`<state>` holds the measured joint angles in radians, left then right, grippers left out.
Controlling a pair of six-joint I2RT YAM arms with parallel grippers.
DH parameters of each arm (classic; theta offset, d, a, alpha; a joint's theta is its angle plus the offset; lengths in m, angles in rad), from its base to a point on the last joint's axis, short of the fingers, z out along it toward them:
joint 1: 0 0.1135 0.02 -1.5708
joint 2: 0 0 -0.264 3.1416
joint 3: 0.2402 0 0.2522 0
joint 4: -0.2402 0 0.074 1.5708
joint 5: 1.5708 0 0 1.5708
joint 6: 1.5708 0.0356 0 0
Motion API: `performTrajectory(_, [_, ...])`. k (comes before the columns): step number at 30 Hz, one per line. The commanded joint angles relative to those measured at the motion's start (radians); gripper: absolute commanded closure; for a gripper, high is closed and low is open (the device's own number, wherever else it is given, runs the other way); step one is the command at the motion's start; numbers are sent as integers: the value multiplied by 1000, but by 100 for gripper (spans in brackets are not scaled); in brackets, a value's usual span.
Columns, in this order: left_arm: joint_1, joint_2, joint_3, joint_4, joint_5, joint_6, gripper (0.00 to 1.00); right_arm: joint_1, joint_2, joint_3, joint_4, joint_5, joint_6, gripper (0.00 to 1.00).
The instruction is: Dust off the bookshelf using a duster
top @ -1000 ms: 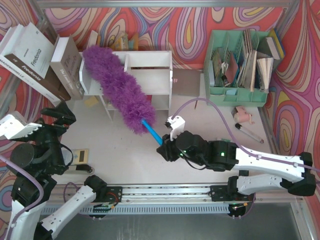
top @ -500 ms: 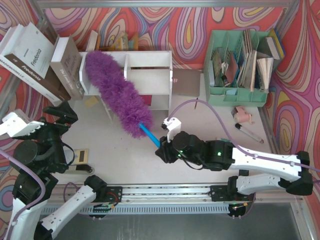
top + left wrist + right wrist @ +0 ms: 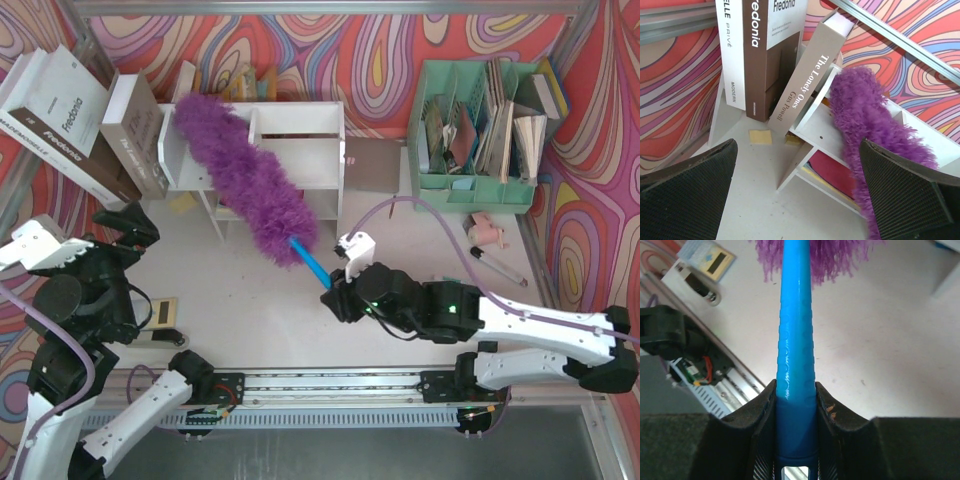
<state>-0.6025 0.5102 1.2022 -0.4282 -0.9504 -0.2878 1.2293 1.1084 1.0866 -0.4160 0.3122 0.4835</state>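
The right fingers (image 3: 761,412) are clamped on the near end of the blue handle (image 3: 796,330) of the duster (image 3: 245,175). From there the handle runs far and left to the purple head. The head lies slantwise across the left part of the bookshelf (image 3: 305,150), with its far tip at the shelf's far-left corner and its near end past the front edge, over the counter (image 3: 250,300). The left fingers (image 3: 690,170) are spread wide apart with nothing between them, near and left of the shelf, facing the leaning books (image 3: 765,55). A green organizer (image 3: 470,185) stands at the far right.
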Motion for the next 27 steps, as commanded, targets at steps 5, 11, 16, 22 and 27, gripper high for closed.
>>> performTrajectory(5, [-2,11,-15,8,4,10,2,2,-49,34,-83,162,27,100])
performTrajectory(11, [-2,10,-26,-4,9,-8,1,4,26,22,115,-29,-27,100])
performTrajectory(16, [-2,8,-37,-16,9,-17,2,4,50,21,174,-67,-54,100])
performTrajectory(22, [-2,7,-51,-22,9,-17,1,4,-37,-1,64,99,-41,100])
performTrajectory(27, [-2,0,-62,-18,8,-15,1,5,-83,-6,-25,172,-25,100])
